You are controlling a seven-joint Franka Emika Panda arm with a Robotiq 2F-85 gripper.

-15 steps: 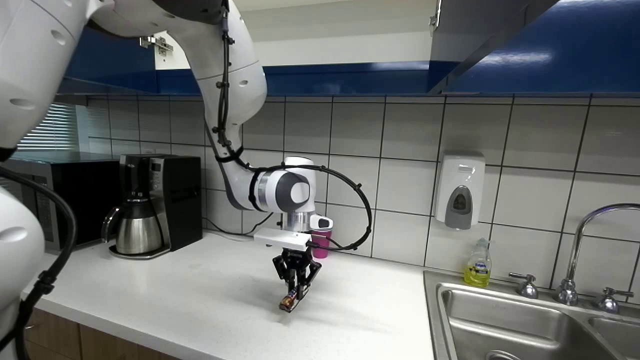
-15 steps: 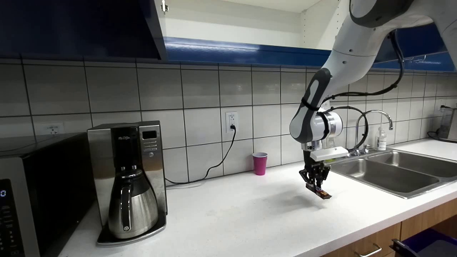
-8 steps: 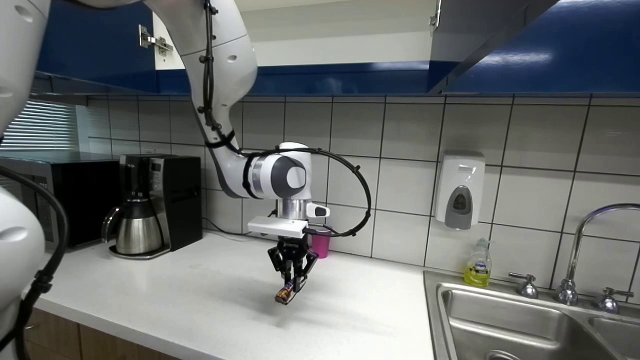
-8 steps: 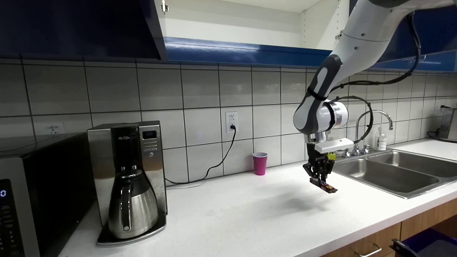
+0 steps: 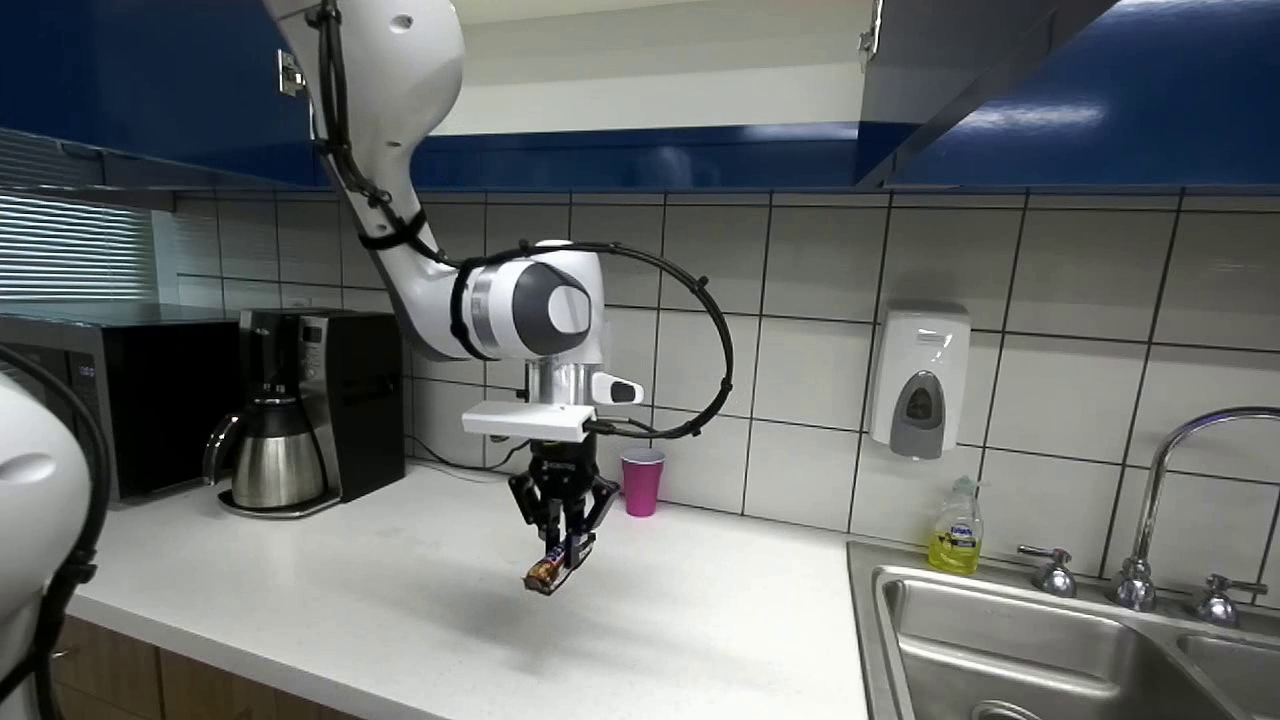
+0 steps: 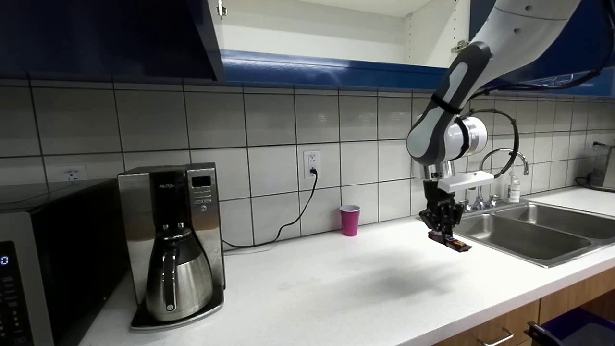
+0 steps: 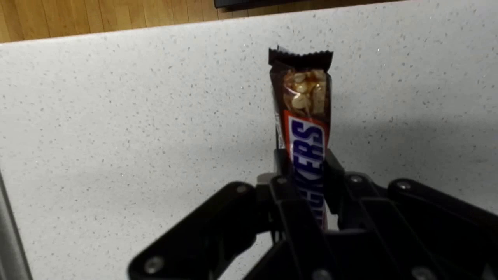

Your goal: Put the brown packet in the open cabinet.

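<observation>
The brown packet [image 7: 305,93] is a dark-brown candy bar wrapper with a nut picture and a red-edged white label. My gripper [image 7: 306,163] is shut on its middle, a finger on each long side; the packet's near end is partly hidden by the fingers. In both exterior views the packet [image 5: 545,573] [image 6: 456,244] hangs above the counter, roughly level, with the gripper [image 5: 567,546] [image 6: 441,233] pointing down. The open cabinet [image 5: 660,158] [image 6: 331,68] is on the wall above, higher than the gripper. Its white interior shows, and its dark blue doors stand open.
A pink cup [image 5: 642,482] [image 6: 350,221] stands by the tiled wall. A coffee maker [image 5: 320,400] [image 6: 182,240] and a microwave [image 6: 62,250] are at one end, a sink [image 5: 870,620] [image 6: 543,262] at the other. An open cabinet door [image 5: 1060,100] juts out overhead.
My gripper has risen from near the counter with the packet held in it. It shifts left in an exterior view and right in an exterior view. The upper arm has drawn back.
</observation>
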